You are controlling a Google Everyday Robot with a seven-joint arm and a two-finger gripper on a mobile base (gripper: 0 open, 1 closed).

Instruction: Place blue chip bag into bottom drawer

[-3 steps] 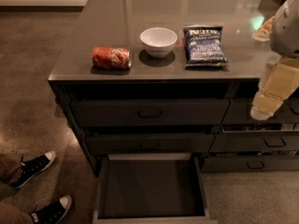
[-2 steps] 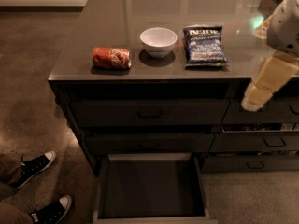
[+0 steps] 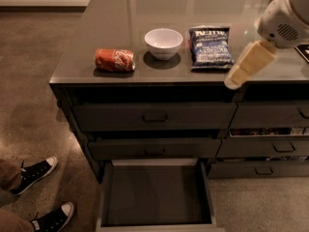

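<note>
The blue chip bag (image 3: 211, 47) lies flat on the dark counter (image 3: 116, 13), right of a white bowl, its white lettering facing up. The bottom drawer (image 3: 157, 197) is pulled out below the wider stack, and its dark interior holds nothing. My gripper (image 3: 237, 77) hangs from the white arm (image 3: 285, 18) at the right. It is above the counter's front edge, just right of the bag's lower right corner and apart from it. It holds nothing that I can see.
A white bowl (image 3: 163, 42) and an orange-red soda can (image 3: 114, 60) lying on its side are left of the bag. Two shallower handled drawers (image 3: 154, 117) are shut above the open one. A narrower drawer stack (image 3: 270, 129) is at the right. A person's sneakers (image 3: 36, 173) are at the lower left.
My gripper has moved left at about the same height, to the counter's front edge beside the bag. The bag, bowl and can have not moved.
</note>
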